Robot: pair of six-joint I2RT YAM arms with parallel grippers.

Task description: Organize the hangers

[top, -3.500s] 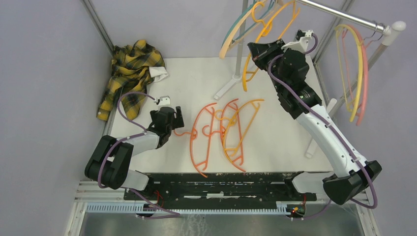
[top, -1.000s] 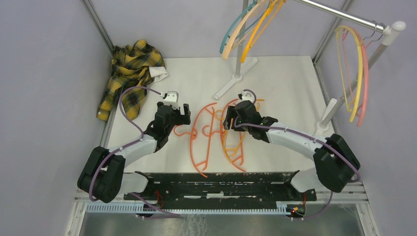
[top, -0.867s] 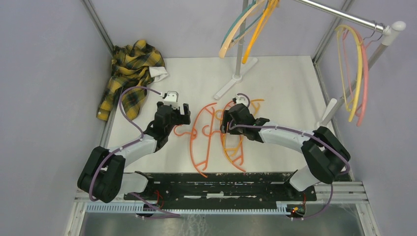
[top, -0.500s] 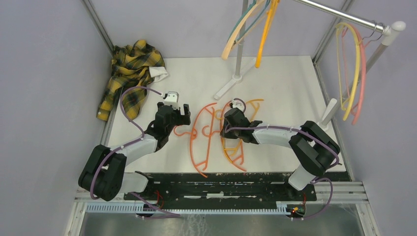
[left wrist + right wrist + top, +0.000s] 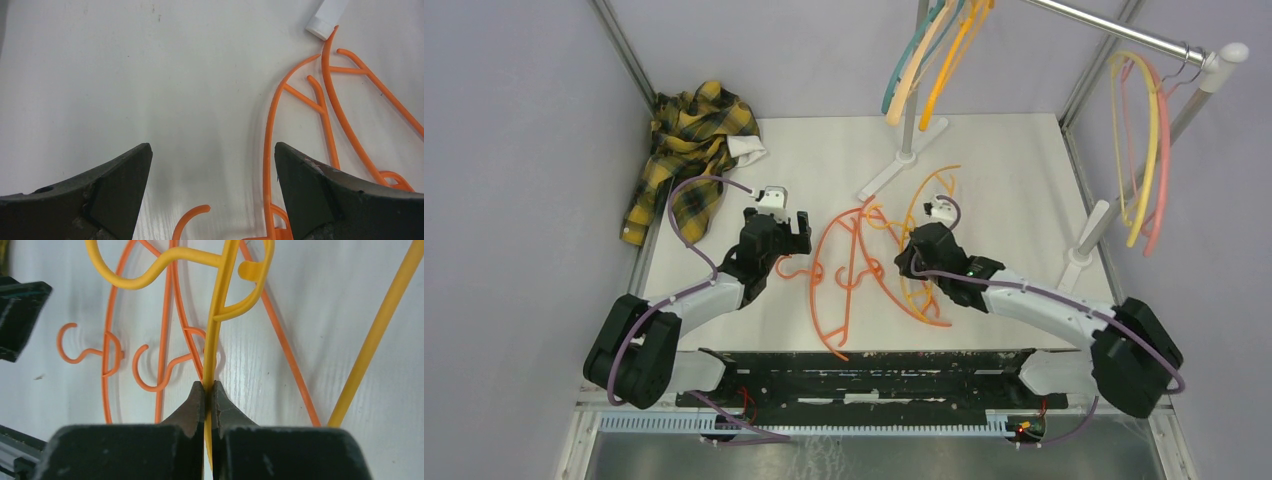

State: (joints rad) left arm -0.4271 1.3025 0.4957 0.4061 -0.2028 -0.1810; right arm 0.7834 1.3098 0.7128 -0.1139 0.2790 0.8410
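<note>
My right gripper [image 5: 209, 385] was pinched shut on the thin bar of the yellow hanger [image 5: 216, 340], the two fingertips meeting on either side of it with no gap showing. That hanger lay in the middle of the table [image 5: 1004, 150], crossing over the two orange hangers [image 5: 165, 315] that were spread flat beside and partly beneath it; I could not tell whether it was already clear of the surface or only gripped in place. My left gripper [image 5: 212, 150] stood wide open and empty just above the table, next to the hook end of the nearer orange hanger [image 5: 268, 140], touching nothing. Other hangers [image 5: 924, 60] hung from the rail [image 5: 1124, 30] at the far side, with another bunch [image 5: 1149, 130] near its right end, and a plaid shirt [image 5: 689, 150] sat crumpled in the far left corner. I judged this to be the pick-up step, with one loose hanger taken and two more left to deal with. The next move would call for a straight, slow lift so the yellow hanger's hook and notches did not snag the orange ones under it. After that I would need to turn the wrist so the hook faced the rail before carrying it across. With so narrow a grip on slick plastic, I expected the hanger might swivel in my fingers.
</note>
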